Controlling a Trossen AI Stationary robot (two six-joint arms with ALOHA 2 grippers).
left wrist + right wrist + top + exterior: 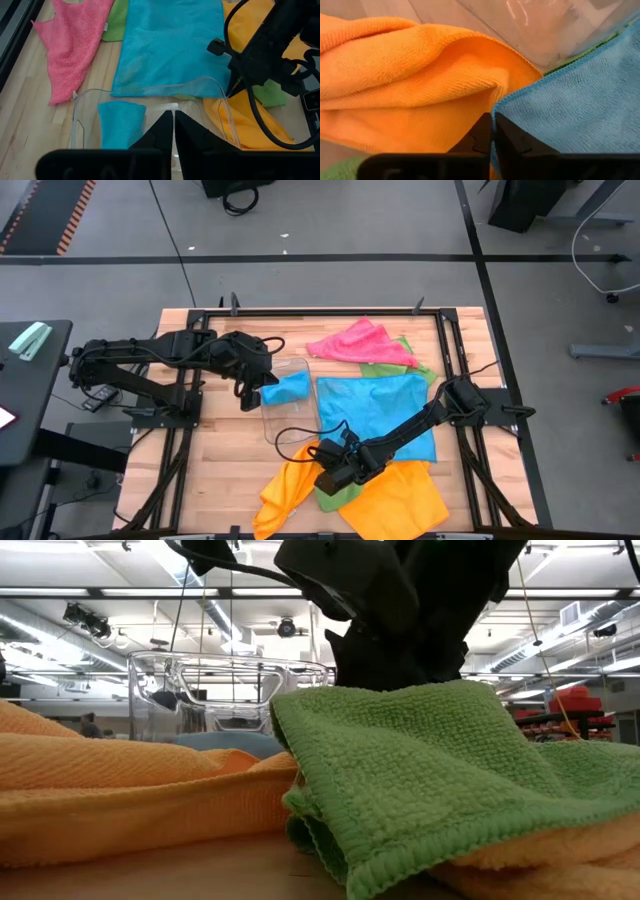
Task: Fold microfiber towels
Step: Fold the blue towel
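A sky-blue towel (380,410) lies spread flat mid-table. Its near-left corner rests on a crumpled orange towel (390,495), beside a bunched green towel (335,498). My right gripper (492,125) is shut at that blue corner, over the orange cloth (420,75). A pink towel (360,342) lies at the far side on another green one (405,368). A folded blue towel (287,389) lies in the clear tray (290,425). My left gripper (173,117) is shut above the tray and touches nothing. My right gripper pinches the spread blue towel's near-left corner (506,107) at its hemmed edge, between the two fingertips. The fingers slant down from the table's right side. The corner still lies on the orange towel, and the rest of the blue towel lies flat and slack.
The black frame rails (455,380) run along the table's left and right sides. In the low view the green towel (420,770) and orange towel (120,790) fill the near edge, with the tray (230,690) behind them. Bare wood (230,470) shows at the near left.
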